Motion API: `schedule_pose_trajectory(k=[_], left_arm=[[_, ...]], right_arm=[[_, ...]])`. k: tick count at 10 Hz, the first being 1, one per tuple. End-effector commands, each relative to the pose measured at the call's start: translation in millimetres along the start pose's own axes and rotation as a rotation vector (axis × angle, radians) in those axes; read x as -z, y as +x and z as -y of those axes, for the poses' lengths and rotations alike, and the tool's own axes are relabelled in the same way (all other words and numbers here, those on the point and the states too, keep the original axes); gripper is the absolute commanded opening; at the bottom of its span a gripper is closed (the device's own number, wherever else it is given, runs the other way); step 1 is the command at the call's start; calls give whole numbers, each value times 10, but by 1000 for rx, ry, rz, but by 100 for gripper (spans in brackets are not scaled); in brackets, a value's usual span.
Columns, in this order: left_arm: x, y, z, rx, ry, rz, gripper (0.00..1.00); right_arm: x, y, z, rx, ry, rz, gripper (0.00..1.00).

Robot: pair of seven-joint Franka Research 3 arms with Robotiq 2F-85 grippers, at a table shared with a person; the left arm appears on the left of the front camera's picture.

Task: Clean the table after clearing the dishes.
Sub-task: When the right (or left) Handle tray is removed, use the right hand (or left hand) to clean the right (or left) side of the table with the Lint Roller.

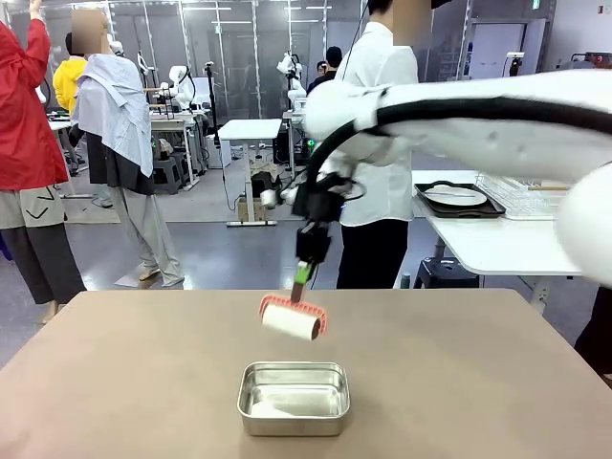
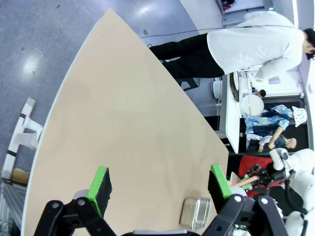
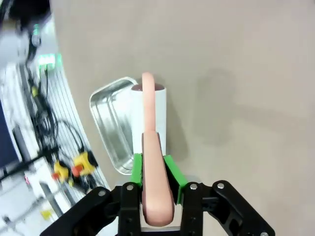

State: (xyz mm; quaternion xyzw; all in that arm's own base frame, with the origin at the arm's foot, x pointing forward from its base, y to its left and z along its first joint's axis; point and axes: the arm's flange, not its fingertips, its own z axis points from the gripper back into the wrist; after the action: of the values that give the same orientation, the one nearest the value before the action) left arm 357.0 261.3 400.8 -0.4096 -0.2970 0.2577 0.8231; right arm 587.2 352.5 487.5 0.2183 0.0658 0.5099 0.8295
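Stretching across the whole front view, the big brown table has no plates on it, so the clearing looks done and the cleaning is what is left. Behind it stands a person in a white shirt, next to a white side table. On that side table rests a dark tray with a white plate in it, most likely put there so the dishes are out of the way. The right arm reaches in from the side to the middle of the brown table. A steel pan sits close to the robot's edge, perhaps as a spot to park the cleaning tool. Just past the pan is a lint roller, its white roll low over the table top; the pictures do not show whether it touches. It is held with the roll down, and that would let it run along the top and pick up crumbs. The right gripper is squeezed tight on the roller's pink handle. The left gripper hangs above the table with its jaws wide apart and nothing between them, probably kept back to leave room.
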Motion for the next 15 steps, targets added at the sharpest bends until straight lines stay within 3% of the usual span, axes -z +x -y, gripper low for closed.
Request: schedule_pose_trajectory(k=[1,5,7,9,10,11,15], left_arm=[[-26,10,13,-8,-8,9,100],[-26,10,13,-8,-8,9,100],[-26,10,13,-8,-8,9,100],[-26,10,13,-8,-8,9,100],[-26,10,13,-8,-8,9,100],[-26,10,13,-8,-8,9,100],[-26,10,13,-8,-8,9,100]], right_arm=[[68,-1000,-83,242,-51,270,20],[39,-2344,334,556,64,669,20],[227,-2636,644,690,157,754,20],[414,-2757,959,774,288,810,20],[470,-2719,1035,762,322,774,20],[380,-2875,839,775,233,758,20],[424,-2862,936,779,260,762,22]])
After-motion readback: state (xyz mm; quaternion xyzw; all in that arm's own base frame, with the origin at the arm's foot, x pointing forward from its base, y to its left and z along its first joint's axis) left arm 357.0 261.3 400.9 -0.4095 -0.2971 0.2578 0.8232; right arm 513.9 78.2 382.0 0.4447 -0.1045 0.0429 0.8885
